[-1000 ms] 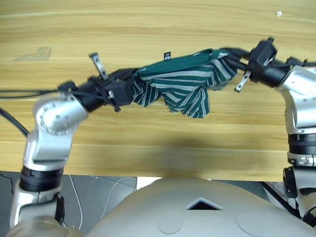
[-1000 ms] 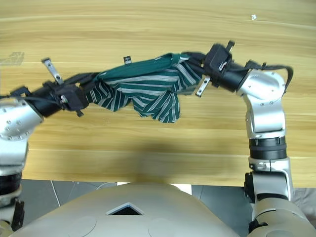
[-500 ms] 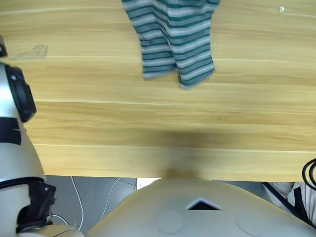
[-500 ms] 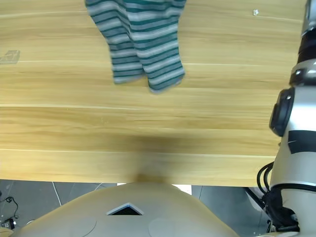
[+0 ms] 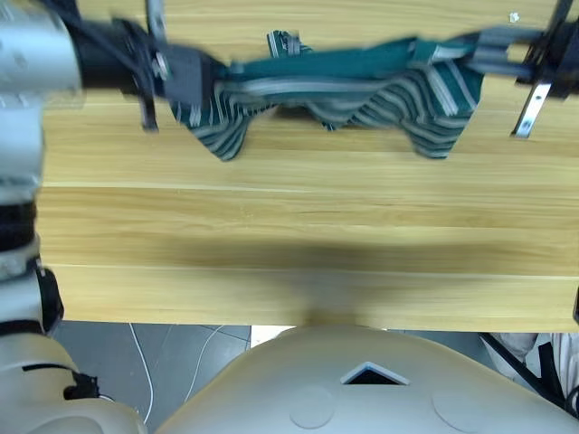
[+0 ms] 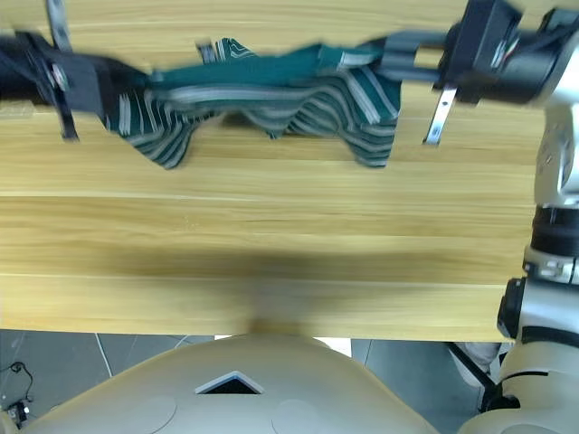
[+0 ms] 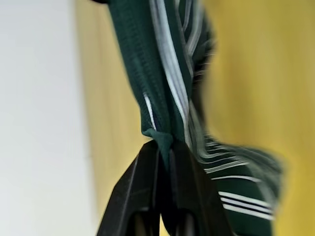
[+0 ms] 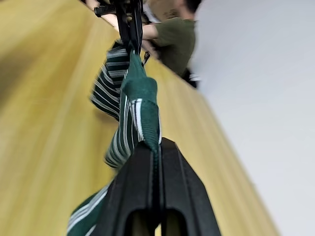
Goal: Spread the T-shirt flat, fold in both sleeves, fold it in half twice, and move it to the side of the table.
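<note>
The green T-shirt with white stripes (image 5: 335, 83) hangs stretched in the air above the wooden table (image 5: 289, 226), sagging in folds between my two grippers. My left gripper (image 5: 222, 72) is shut on the T-shirt's left end. My right gripper (image 6: 384, 54) is shut on its right end. In the left wrist view the black fingers (image 7: 147, 182) pinch a bunched green edge of the T-shirt (image 7: 162, 98). In the right wrist view the fingers (image 8: 140, 177) clamp the cloth (image 8: 140, 103), which runs off toward the other gripper (image 8: 129, 19).
The table's near edge (image 5: 298, 325) runs across the lower part of the eye views. A small white scrap (image 5: 514, 16) lies at the far right of the table. A person in a dark green top (image 8: 172, 34) shows beyond the table in the right wrist view.
Half a second ago the shirt hung down lengthwise from above the picture. Now both arms are lower and spread wide, holding it stretched sideways, higher and wider than a second ago.
</note>
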